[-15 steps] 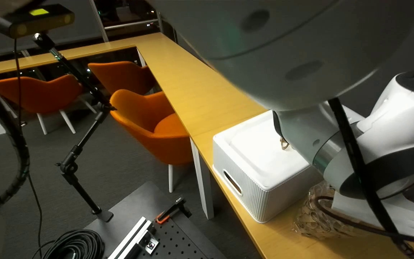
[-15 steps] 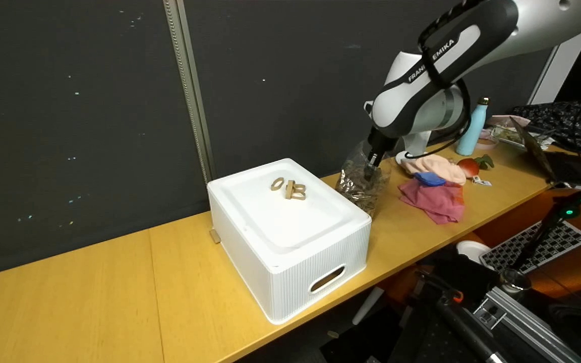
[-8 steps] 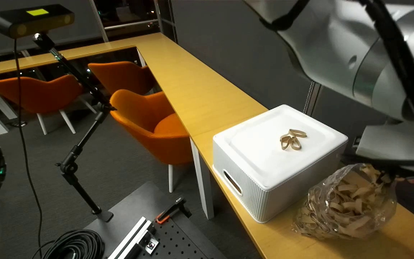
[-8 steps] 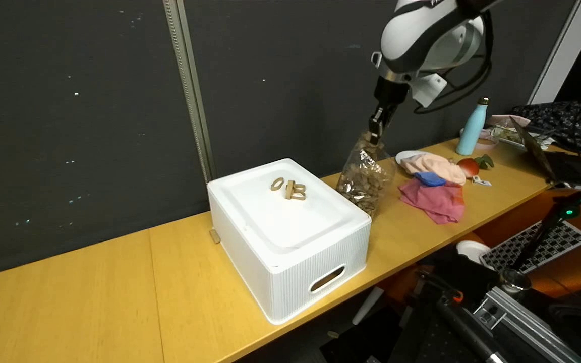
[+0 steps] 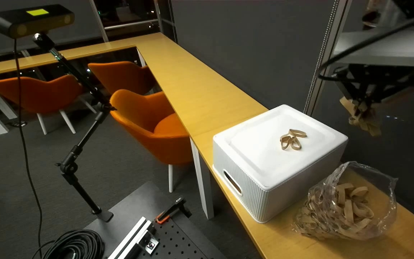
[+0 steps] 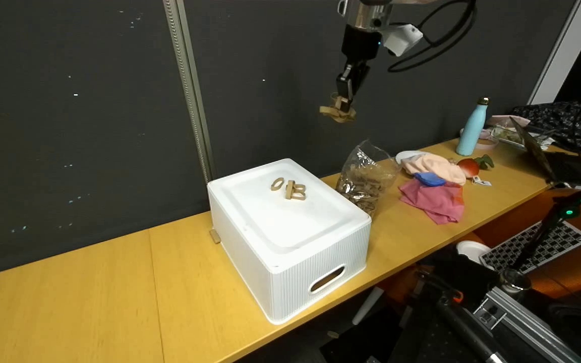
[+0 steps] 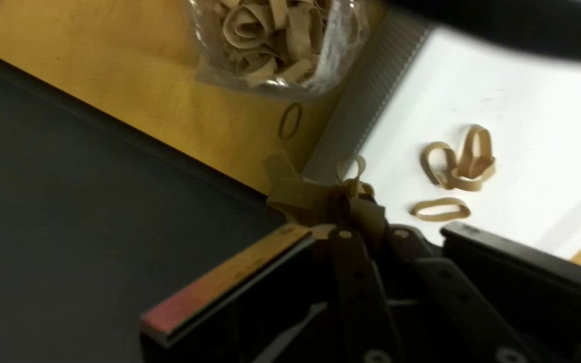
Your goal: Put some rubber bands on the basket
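The white basket [image 6: 270,227] stands on the table with its flat top up, seen in both exterior views [image 5: 246,151]. Several tan rubber bands [image 6: 295,190] lie on its top; they also show in the wrist view [image 7: 472,174]. My gripper [image 6: 344,103] is shut on a clump of rubber bands [image 6: 335,114], held in the air above and behind the basket and the bag. The clump hangs below the fingertips in an exterior view [image 5: 368,124] and hides them partly in the wrist view [image 7: 300,196]. More rubber bands [image 5: 354,208] lie inside the clear bag.
The open clear plastic bag [image 5: 325,212] stands on the table against the basket's side. One loose band [image 7: 290,121] lies on the table between bag and wall. Cloths [image 6: 434,196] and a blue bottle [image 6: 472,128] are farther along. The dark wall [image 6: 270,75] runs behind.
My gripper has risen out of the bag with rubber bands in it and moved up and toward the basket. The bag has stayed on the table. The bands on the basket have not moved.
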Controlling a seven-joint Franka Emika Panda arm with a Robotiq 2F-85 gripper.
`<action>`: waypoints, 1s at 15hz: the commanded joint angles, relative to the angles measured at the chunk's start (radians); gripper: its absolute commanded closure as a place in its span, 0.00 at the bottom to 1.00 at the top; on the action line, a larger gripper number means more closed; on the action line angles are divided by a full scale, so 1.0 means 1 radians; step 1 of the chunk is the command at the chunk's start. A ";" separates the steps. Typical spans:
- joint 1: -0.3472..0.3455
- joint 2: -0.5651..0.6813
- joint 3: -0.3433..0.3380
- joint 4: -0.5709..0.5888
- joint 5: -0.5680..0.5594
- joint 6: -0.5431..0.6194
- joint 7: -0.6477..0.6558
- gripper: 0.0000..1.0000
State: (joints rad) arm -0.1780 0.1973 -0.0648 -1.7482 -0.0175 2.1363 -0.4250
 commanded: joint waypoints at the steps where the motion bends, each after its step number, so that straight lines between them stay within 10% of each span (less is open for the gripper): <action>1: 0.065 0.070 0.032 0.090 -0.018 -0.056 0.034 0.98; 13: 0.161 0.279 0.099 0.105 -0.039 -0.051 0.035 0.98; 14: 0.160 0.287 0.100 0.106 -0.040 -0.050 0.033 0.68; 15: 0.160 0.295 0.100 0.107 -0.043 -0.049 0.034 0.67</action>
State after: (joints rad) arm -0.0142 0.4640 0.0247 -1.6797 -0.0417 2.1097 -0.3999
